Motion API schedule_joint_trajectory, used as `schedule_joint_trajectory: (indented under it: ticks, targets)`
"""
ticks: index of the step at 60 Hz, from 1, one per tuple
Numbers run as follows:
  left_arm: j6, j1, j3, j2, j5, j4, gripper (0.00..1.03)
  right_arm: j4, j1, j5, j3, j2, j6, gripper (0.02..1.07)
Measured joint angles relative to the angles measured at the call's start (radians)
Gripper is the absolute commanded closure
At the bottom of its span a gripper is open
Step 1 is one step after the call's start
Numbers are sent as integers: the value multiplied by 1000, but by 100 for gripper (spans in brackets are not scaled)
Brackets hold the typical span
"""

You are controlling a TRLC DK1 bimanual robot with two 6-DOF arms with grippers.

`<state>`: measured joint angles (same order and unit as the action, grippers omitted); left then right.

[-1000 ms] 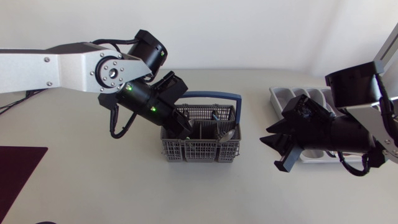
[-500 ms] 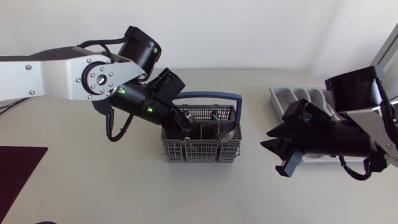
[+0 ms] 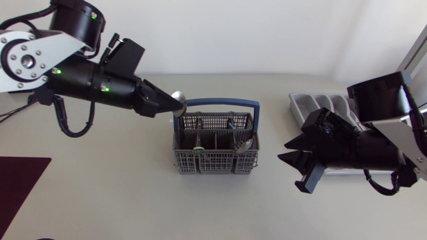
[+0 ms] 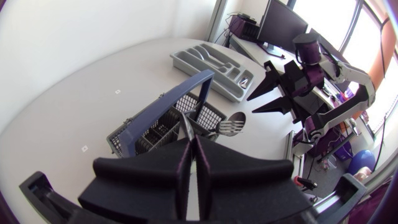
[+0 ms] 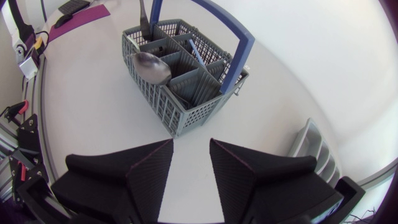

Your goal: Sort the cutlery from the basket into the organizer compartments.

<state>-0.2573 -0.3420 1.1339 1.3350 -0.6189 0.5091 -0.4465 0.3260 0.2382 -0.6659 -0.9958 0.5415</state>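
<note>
Between your left fingers (image 4: 163, 168), pressed almost together, a spoon (image 4: 227, 128) is pinched by its handle, its head sticking out ahead of the tips. The left gripper (image 3: 166, 107) hangs above the rear corner of the basket (image 3: 213, 164), with the blue handle (image 3: 220, 103) just beside and below the spoon. So thin a hold near the tips could let the spoon swivel or slide out if you swing fast. A low path could snag it on that handle and drag the basket along. Farther ahead of those tips, the right gripper (image 3: 291, 162) hovers with nothing in it, its fingers partly open, between the basket and the organizer (image 3: 313, 100). Its arm covers part of the compartments, so a straight carry risks the two arms meeting. Your best room lies over the worktop (image 3: 220, 207) under and ahead of the right fingers, or high above the basket, where a spoon (image 5: 152, 67) waits to be sorted
</note>
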Motion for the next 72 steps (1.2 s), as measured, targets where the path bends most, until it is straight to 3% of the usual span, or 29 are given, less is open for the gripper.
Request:
schedule_joint_trajectory:
  ticks: [11,26,35,42,48,65,72]
  targets:
    - [-1,32,-21,-119,-58,2,100,-24,0,-3,-4,56,0,58]
    - [-5,13,-23,-237,-92,2,100,-53,-3,-4,-19,179,2,58]
    - [-12,-53,-23,-257,-100,2,100,-98,-21,-7,-43,236,5,57]
    - [-12,-115,-23,-259,-103,2,100,-144,-27,-6,-61,268,12,25]
    - [-12,-176,-23,-257,-103,2,100,-196,-32,10,-64,296,21,12]
    - [-12,-310,13,-187,-102,17,100,-258,31,48,-74,359,28,12]
    - [-12,-365,34,-158,-103,17,100,-258,78,77,-77,363,26,17]
